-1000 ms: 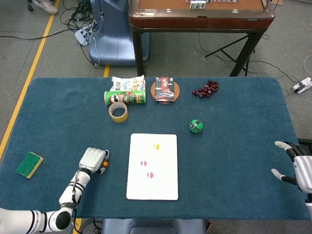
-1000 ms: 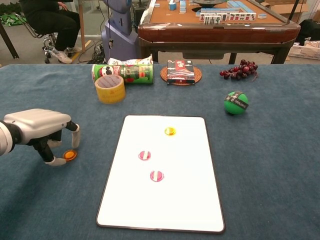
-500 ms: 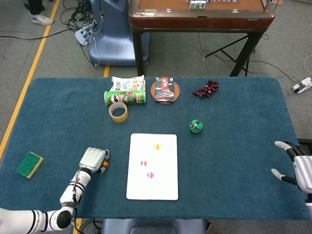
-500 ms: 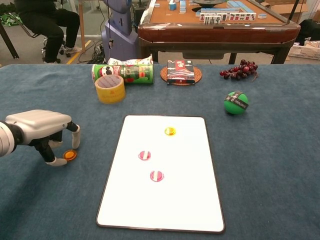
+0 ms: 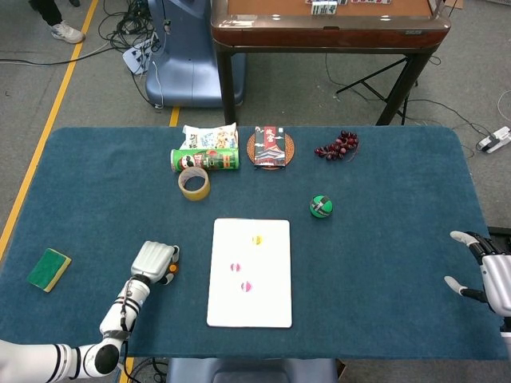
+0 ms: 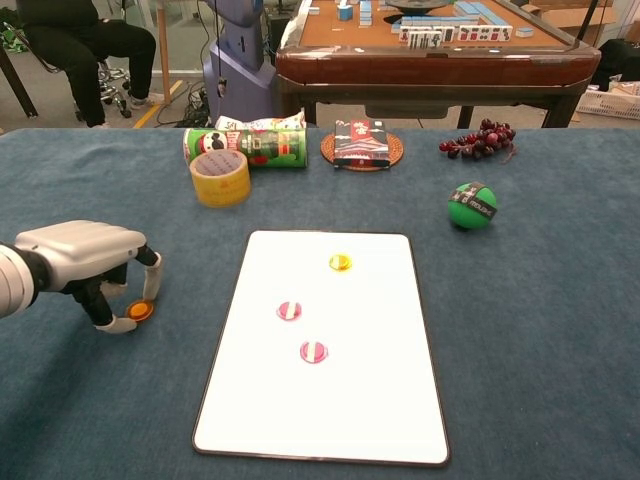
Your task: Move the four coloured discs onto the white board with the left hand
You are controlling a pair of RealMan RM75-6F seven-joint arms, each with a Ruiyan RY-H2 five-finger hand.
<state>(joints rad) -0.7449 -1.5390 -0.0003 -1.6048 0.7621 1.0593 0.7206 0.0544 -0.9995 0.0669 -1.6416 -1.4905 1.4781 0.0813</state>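
Observation:
The white board [image 6: 330, 410] [image 5: 251, 307] lies mid-table. On it sit a yellow disc [image 6: 340, 262] [image 5: 257, 238] and two pink striped discs [image 6: 289, 311] [image 6: 314, 351]. An orange disc [image 6: 140, 310] [image 5: 170, 270] lies on the blue cloth to the left of the board. My left hand [image 6: 85, 262] [image 5: 154, 260] hovers palm-down over it, fingers bent down, with the disc between the thumb and a finger; the thumb tip is at its edge. The disc still looks flat on the cloth. My right hand [image 5: 483, 271] rests at the table's right edge with fingers spread, holding nothing.
A tape roll [image 6: 219, 177], a green can [image 6: 255, 147] and a snack bag [image 5: 209, 136] stand behind the board. Further right are a packet on a coaster [image 6: 363, 146], grapes [image 6: 478, 139] and a green ball [image 6: 472, 206]. A sponge [image 5: 49, 269] lies far left.
My left hand's fingers have drawn in closer around the orange disc. The disc and my right hand have not moved.

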